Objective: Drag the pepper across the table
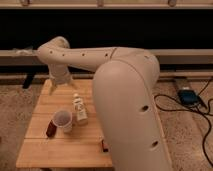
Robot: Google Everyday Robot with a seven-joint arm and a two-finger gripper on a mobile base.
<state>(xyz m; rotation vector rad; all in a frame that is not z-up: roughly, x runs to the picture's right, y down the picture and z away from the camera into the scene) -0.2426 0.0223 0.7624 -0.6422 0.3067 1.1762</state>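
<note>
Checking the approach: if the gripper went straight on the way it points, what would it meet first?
Likely bare table near its far edge, though depth is unclear. The gripper points down, well behind the pepper.

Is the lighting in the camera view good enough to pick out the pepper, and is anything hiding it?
Camera view: even warm light on the table, no glare. The dark pepper stands out against the pale wood beside the cup, unhidden. The arm covers the table's right side; the gripper hangs over its far left corner.
</note>
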